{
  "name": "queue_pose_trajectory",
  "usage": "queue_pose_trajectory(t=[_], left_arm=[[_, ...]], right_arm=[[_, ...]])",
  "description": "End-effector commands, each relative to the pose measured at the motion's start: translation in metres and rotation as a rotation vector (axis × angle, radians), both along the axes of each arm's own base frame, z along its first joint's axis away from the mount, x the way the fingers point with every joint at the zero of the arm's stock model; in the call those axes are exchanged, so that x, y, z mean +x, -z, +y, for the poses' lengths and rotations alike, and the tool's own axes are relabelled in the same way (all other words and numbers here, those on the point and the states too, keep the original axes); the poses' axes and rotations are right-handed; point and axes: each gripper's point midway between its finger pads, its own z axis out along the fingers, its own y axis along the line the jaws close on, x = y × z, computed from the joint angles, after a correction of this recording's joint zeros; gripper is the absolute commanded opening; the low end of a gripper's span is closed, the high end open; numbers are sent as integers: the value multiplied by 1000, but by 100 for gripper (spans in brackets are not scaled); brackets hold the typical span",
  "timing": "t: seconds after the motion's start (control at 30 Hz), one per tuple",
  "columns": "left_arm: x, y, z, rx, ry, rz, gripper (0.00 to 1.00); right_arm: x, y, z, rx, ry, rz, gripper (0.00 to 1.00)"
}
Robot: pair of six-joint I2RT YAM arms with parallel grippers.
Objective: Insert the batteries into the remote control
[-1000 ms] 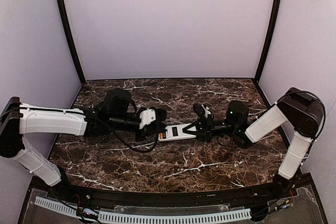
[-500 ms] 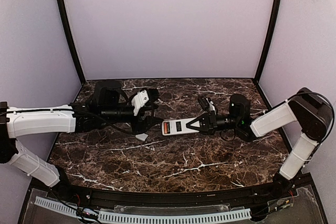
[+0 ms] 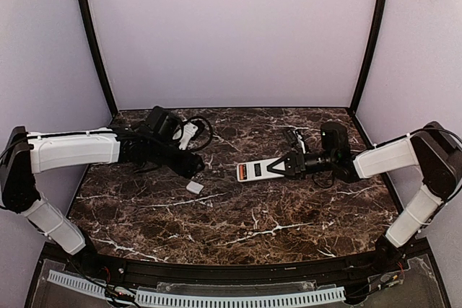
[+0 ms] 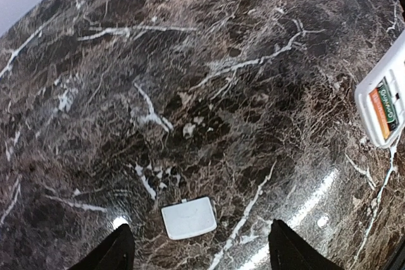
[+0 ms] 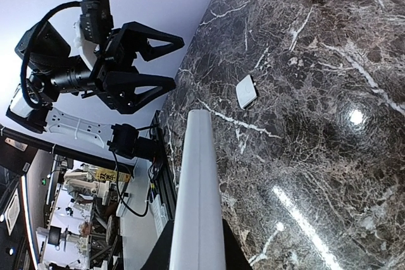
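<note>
- Top external view shows the remote control (image 3: 258, 170) just right of the table's (image 3: 238, 232) centre, open back up. The right pincer (image 3: 290, 166) is clamped on its 3 o'clock end. That grip looks meant to steady the body while the other end stays free for work.
- The remote's long axis runs roughly from 9 to 3 o'clock. Its free end points to 9, dipping a shade toward 8, at the left arm.
- I cannot say for sure whether the remote lies flat on the table or is held slightly off it. The right wrist view only gives it edge-on, running straight out from between the fingers.
- The left wrist view catches the free end at the 3 o'clock edge of its frame. The batteries (image 4: 386, 105) show green-dark and orange inside the recess and look seated, so the loading itself seems done.
- A small white cover (image 4: 188, 217) lies flat on the table at about 8 o'clock from the remote's free end, near it but not touching.
- The left pincer (image 4: 201, 254) hovers over that cover with its jaws spread wide and nothing in them. I judge the cover to be the compartment lid, lying within reach so it can be picked up and closed over the recess.
</note>
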Motion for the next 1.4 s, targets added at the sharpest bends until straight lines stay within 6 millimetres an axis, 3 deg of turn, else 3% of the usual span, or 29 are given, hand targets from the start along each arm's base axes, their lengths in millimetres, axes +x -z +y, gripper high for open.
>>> queue_pose_trajectory(t=[0.0,0.4,0.7,1.13,1.37], left_arm=[[-17,38,27,43,-178,169,74],[-19,86,35,134,-235,261,87],[-14,100,26,129,-235,287,89],[-2,118,25,214,-213,266,76],[-1,123,27,238,-192,268,60]], right_arm=[[1,0,-3,-9,-18,-34,0],[-1,10,-2,-9,-32,-2,0],[-3,21,1,2,-57,33,0],[-5,19,2,17,-77,46,0],[-7,16,1,43,-93,66,0]])
